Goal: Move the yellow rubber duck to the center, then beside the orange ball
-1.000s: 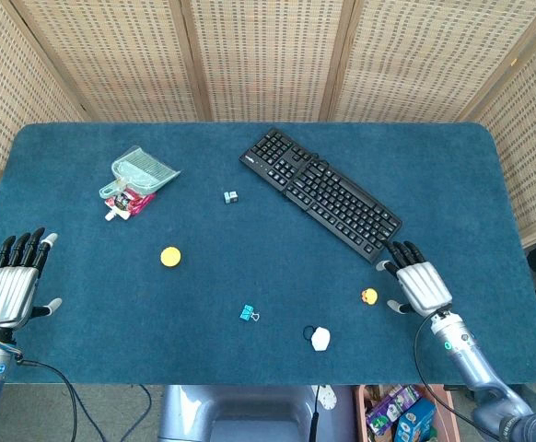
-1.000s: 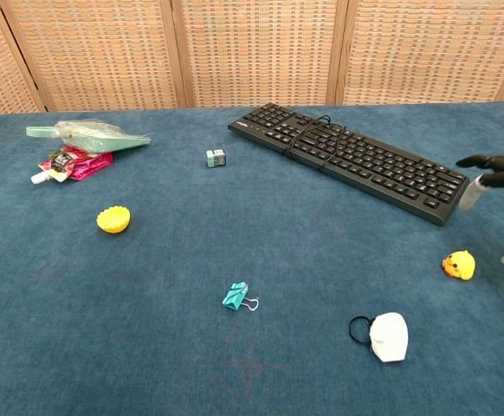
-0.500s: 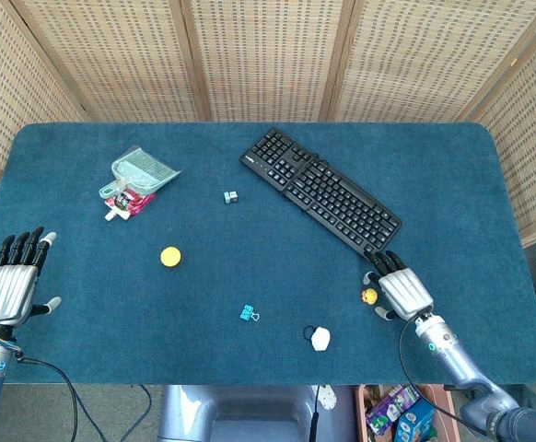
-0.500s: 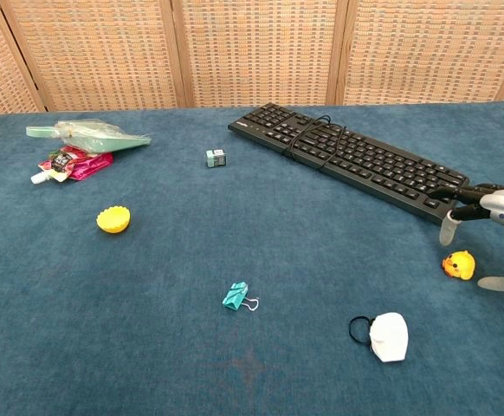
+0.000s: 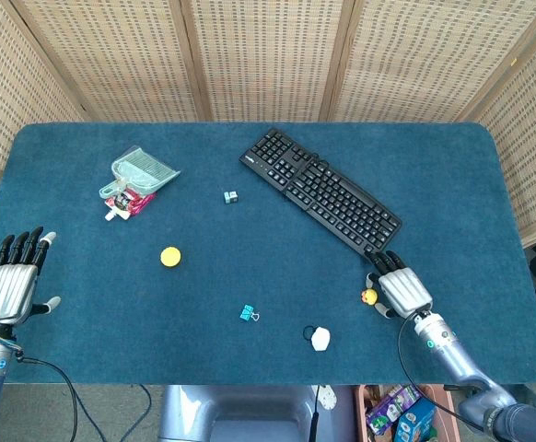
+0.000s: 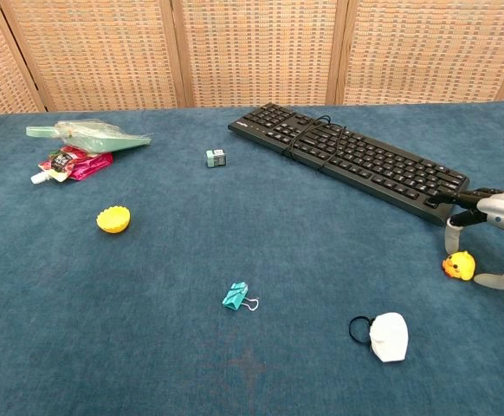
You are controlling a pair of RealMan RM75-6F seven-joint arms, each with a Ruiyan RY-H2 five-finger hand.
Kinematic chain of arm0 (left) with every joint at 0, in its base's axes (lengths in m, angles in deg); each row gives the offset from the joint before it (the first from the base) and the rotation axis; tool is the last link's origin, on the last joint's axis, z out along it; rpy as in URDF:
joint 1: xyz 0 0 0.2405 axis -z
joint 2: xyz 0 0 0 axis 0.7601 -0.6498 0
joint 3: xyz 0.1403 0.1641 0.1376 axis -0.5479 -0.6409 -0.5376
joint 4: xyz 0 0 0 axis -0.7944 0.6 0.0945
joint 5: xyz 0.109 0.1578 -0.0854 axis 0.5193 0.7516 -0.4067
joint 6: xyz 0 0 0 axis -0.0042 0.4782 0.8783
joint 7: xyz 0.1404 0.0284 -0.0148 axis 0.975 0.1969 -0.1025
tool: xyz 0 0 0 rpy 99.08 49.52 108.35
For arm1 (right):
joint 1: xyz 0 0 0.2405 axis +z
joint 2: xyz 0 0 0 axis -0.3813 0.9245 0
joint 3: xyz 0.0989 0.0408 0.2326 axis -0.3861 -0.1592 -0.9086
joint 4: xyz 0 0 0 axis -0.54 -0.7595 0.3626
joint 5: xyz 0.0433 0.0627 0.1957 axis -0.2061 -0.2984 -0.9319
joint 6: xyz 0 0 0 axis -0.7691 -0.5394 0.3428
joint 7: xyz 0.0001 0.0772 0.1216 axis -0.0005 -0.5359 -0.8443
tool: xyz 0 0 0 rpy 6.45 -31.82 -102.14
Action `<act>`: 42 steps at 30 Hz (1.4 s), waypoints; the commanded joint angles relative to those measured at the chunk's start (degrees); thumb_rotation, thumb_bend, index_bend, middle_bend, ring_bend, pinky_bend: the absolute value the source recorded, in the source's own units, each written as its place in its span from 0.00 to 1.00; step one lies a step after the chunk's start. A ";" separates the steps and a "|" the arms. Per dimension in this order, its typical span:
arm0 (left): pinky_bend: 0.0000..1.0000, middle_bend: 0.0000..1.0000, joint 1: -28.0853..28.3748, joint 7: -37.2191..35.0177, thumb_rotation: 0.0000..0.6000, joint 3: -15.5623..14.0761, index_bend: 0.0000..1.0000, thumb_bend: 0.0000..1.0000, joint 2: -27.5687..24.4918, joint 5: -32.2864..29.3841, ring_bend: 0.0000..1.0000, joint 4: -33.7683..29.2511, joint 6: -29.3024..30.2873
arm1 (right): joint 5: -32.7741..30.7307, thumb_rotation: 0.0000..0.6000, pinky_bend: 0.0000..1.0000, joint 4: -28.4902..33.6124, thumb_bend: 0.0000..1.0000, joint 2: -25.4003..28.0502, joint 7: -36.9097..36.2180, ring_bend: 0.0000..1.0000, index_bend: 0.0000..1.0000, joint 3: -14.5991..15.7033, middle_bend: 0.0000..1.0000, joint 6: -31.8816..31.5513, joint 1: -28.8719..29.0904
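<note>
Near the bench's front right, just beside the keyboard's (image 5: 321, 191) end, small yellow rubber duck (image 6: 459, 265) with orange beak sits on blue carpet-like bench (image 5: 250, 350) cover, right robot hand (image 5: 399, 290) spread over it, not gripping; left robot hand (image 5: 10, 284) lies open; wicker screens (image 5: 268, 55) behind.

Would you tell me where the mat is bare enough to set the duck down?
Bare mat lies between the orange ball and keyboard, above the binder clip. It is crowded near the right hand: duck, white object.
</note>
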 commanded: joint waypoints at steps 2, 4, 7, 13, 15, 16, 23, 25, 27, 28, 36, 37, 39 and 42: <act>0.00 0.00 0.04 0.00 1.00 0.03 0.00 0.00 0.01 -0.15 0.00 0.06 -0.07 | 0.05 1.00 0.00 0.00 0.28 -0.10 -0.22 0.00 0.42 0.03 0.00 0.00 0.11; 0.00 0.00 0.08 0.03 1.00 0.05 0.00 0.00 0.03 -0.20 0.00 0.08 -0.09 | 0.12 1.00 0.00 -0.02 0.28 -0.10 -0.32 0.00 0.43 0.03 0.00 -0.04 0.21; 0.00 0.00 0.11 0.06 1.00 0.00 0.00 0.00 0.04 -0.19 0.00 0.07 -0.12 | 0.00 1.00 0.00 -0.01 0.30 -0.10 -0.73 0.00 0.47 -0.08 0.00 0.07 0.38; 0.00 0.00 0.14 0.11 1.00 -0.05 0.00 0.00 0.05 -0.20 0.00 0.05 -0.11 | -0.28 1.00 0.00 0.14 0.30 0.05 -2.17 0.00 0.51 -0.19 0.00 0.10 0.45; 0.00 0.00 0.16 0.16 1.00 -0.09 0.00 0.00 0.07 -0.21 0.00 0.07 -0.15 | -0.34 1.00 0.00 0.47 0.30 0.26 -2.75 0.00 0.51 -0.20 0.00 0.06 0.45; 0.00 0.00 0.18 0.17 1.00 -0.10 0.00 0.00 0.09 -0.22 0.00 0.09 -0.17 | -0.34 1.00 0.00 0.65 0.30 0.36 -2.99 0.00 0.51 -0.21 0.00 0.02 0.45; 0.00 0.00 0.22 0.12 1.00 -0.11 0.00 0.00 0.03 -0.36 0.00 0.00 -0.24 | -0.34 1.00 0.00 2.67 0.30 1.61 -4.50 0.00 0.51 -0.80 0.00 -0.59 0.81; 0.00 0.00 0.22 0.11 1.00 -0.14 0.00 0.00 -0.01 -0.33 0.00 -0.07 -0.25 | -0.28 1.00 0.00 3.93 0.30 2.23 -4.91 0.00 0.51 -1.34 0.00 -0.27 1.56; 0.00 0.00 0.23 -0.01 1.00 -0.16 0.00 0.00 -0.08 -0.29 0.00 -0.14 -0.28 | -0.10 1.00 0.00 5.71 0.30 3.10 -4.64 0.00 0.51 -2.29 0.00 0.49 3.02; 0.00 0.00 0.23 -0.09 1.00 -0.15 0.00 0.00 -0.13 -0.27 0.00 -0.19 -0.26 | -0.17 1.00 0.00 6.51 0.30 3.48 -4.40 0.00 0.51 -2.68 0.00 0.96 3.61; 0.00 0.00 0.14 -1.44 1.00 -0.05 0.00 0.00 -0.83 -0.26 0.00 -0.54 -0.43 | -2.88 1.00 0.00 13.75 0.31 5.55 1.29 0.00 0.51 -8.53 0.00 7.98 11.56; 0.00 0.00 0.16 -1.63 1.00 -0.09 0.00 0.00 -0.94 -0.26 0.00 -0.53 -0.59 | -3.91 1.00 0.00 14.44 0.31 5.38 2.30 0.00 0.51 -9.38 0.00 9.44 12.74; 0.00 0.00 0.22 -1.81 1.00 -0.18 0.00 0.00 -1.03 -0.26 0.00 -0.47 -0.87 | -5.42 1.00 0.00 15.05 0.31 4.92 3.74 0.00 0.51 -10.47 0.00 11.43 14.35; 0.00 0.00 0.31 -2.05 1.00 -0.30 0.00 0.00 -1.16 -0.17 0.00 -0.39 -1.20 | -7.63 1.00 0.00 15.16 0.31 3.66 6.46 0.00 0.51 -11.88 0.00 14.18 16.83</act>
